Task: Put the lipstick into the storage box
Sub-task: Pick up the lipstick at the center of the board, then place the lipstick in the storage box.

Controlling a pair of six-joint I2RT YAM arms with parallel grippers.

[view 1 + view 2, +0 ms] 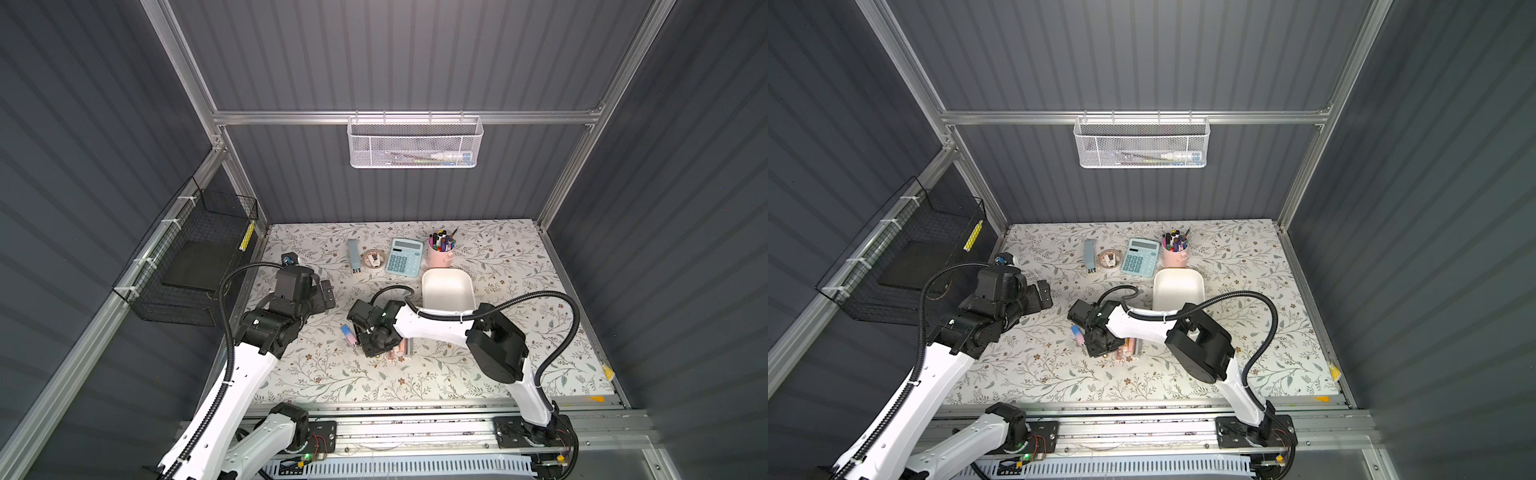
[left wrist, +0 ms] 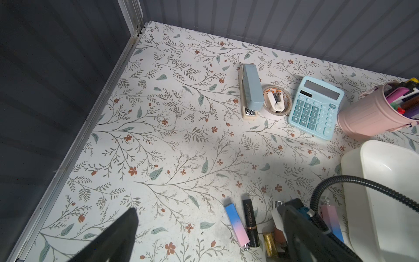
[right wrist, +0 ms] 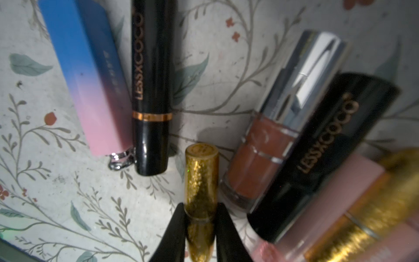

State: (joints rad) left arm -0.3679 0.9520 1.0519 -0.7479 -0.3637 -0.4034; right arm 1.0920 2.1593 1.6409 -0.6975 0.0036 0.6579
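Lifting straight up spares neighbouring tubes; your right gripper is clamped on the gold lipstick; storage box sits near it.

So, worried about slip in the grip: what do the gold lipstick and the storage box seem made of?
The gold lipstick: glossy glitter-flecked case, probably plastic or lacquered metal; it sparkles and mirrors light. The storage box: smooth white, likely plastic, satin finish; soft highlights on rounded walls.
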